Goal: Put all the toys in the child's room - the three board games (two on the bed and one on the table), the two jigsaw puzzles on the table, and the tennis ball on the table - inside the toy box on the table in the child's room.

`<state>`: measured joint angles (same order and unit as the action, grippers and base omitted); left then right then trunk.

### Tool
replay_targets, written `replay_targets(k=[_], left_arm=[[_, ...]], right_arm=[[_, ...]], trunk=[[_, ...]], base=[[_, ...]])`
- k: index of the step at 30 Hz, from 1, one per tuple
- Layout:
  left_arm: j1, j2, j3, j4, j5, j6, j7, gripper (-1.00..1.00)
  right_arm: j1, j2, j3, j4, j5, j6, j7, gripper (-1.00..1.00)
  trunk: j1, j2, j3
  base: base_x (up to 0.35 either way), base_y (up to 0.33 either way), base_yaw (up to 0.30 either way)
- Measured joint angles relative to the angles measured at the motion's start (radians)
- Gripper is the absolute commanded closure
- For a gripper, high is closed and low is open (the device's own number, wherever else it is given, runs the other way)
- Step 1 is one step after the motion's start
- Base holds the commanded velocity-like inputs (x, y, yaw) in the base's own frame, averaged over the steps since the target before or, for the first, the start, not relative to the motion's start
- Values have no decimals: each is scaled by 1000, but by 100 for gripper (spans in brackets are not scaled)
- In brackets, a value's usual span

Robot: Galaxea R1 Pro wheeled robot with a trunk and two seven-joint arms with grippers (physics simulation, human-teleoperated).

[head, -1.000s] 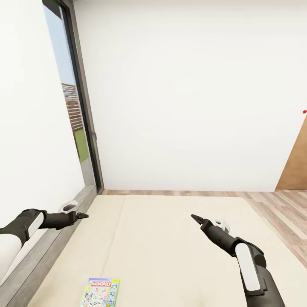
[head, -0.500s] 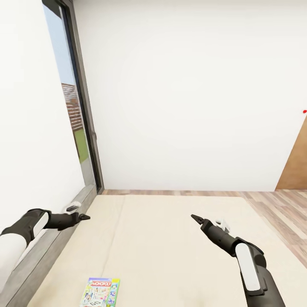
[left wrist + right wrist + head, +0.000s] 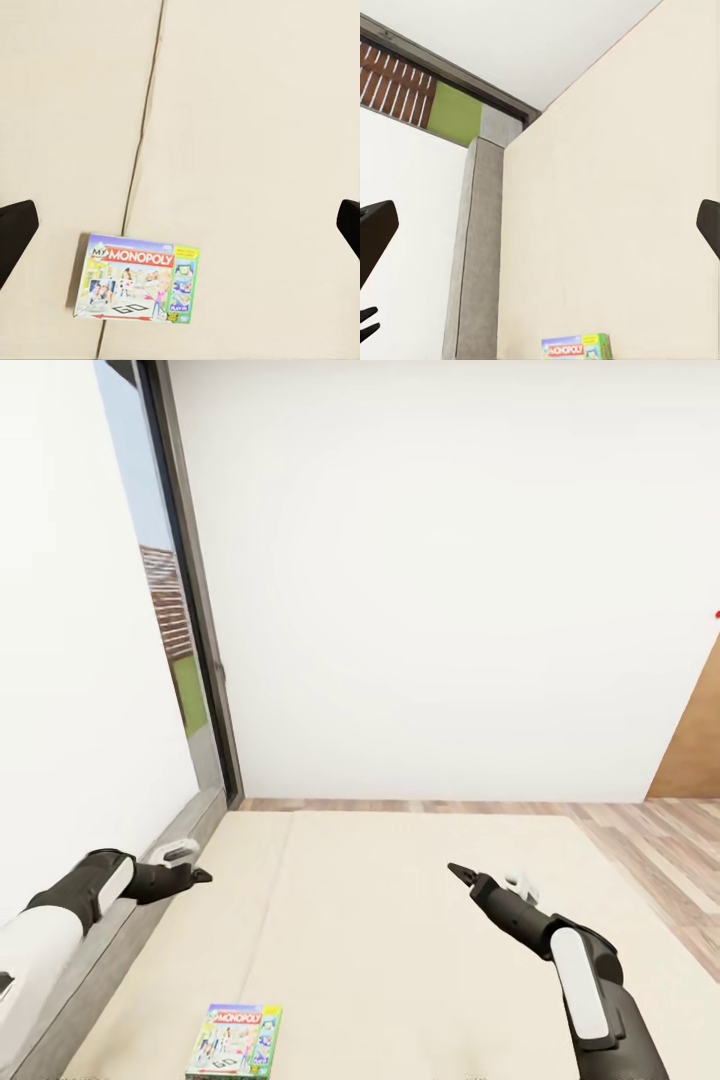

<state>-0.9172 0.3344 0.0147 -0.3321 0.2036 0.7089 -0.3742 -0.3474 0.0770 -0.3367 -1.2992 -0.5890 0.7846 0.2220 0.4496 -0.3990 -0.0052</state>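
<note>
Head view overlooks bed [image 3: 420, 920]; both wrist views share board game [image 3: 137, 277].

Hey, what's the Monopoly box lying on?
The Monopoly box lies flat on the bed, on its beige mattress across a seam. Whatever is directly beneath the box is covered.

Bed layout, head view
Board game [image 3: 235, 1042] flat on bed [image 3: 420, 950], near edge, left of centre; headboard [image 3: 110, 950] along bed's left side, window [image 3: 175, 620] behind it; left gripper [image 3: 203, 876] over headboard edge, right gripper [image 3: 457, 872] over mid-bed, well apart; floor [image 3: 650, 830] right of bed
</note>
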Motion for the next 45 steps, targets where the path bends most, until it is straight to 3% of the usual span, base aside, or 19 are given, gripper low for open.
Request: replay_targets(k=[8, 14, 25, 32, 45], left_arm=[[0, -20, -3, 0, -2, -8, 60, -100], [1, -35, -6, 2, -5, -35, 108, -100], [1, -59, -6, 3, -5, -45, 200, -100], [1, -61, -6, 3, -5, -46, 211, -100], [1, -63, -7, 3, -5, -47, 214, -100]], right_arm=[[-9, -6, 21, -3, 18, 26, -51, -100], [-25, -6, 31, -6, 48, 95, -144, -100], [-50, -2, 177, -9, 83, 144, -365, -100], [-56, 4, 242, -10, 81, 147, -464, -100], [-59, 9, 272, -4, 82, 148, -502, -100]], trunk=[[0, 1, -12], [0, 2, -21], [0, 2, -39], [0, 2, -51], [0, 1, -72]], base=[[0, 0, 0], [0, 0, 0], [0, 0, 0], [0, 0, 0], [0, 0, 0]])
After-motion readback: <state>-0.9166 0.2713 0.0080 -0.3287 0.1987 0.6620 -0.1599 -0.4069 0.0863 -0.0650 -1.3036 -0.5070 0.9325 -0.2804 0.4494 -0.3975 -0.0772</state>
